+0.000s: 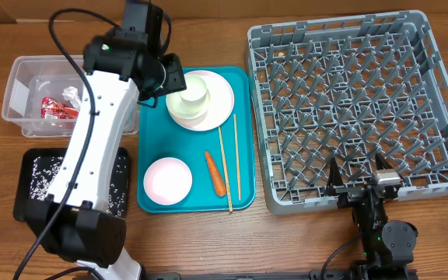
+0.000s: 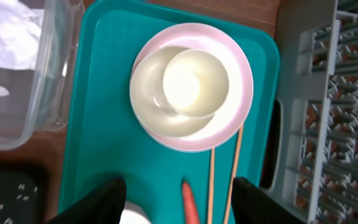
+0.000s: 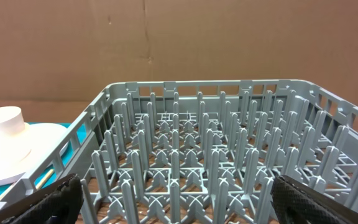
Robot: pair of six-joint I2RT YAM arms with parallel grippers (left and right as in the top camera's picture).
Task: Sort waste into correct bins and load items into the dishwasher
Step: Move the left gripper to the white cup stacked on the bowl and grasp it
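Observation:
On the teal tray (image 1: pixel 154 140) a white cup (image 2: pixel 195 83) sits in a small white bowl (image 2: pixel 149 99) on the pinkish plate (image 2: pixel 238 93). My left gripper (image 2: pixel 179 202) hovers open over them, holding nothing; its place in the overhead view is at the plate's left edge (image 1: pixel 176 80). A small pink plate (image 1: pixel 167 180), the orange carrot (image 1: pixel 215 173) and two chopsticks (image 1: pixel 236 155) lie nearer the front. The clear tub (image 1: pixel 18 85) holds a red wrapper (image 1: pixel 57 109) and tissue (image 2: pixel 5 31). Rice lies in the black tray (image 1: pixel 33 206). My right gripper (image 3: pixel 188 205) stands open at the grey rack (image 1: pixel 360 109).
The rack (image 3: pixel 216 155) fills the right half of the table, with the right arm at its front edge (image 1: pixel 358 185). The white left arm (image 1: pixel 92 148) crosses over the black tray and the tub's corner. A brown cardboard wall stands behind the rack.

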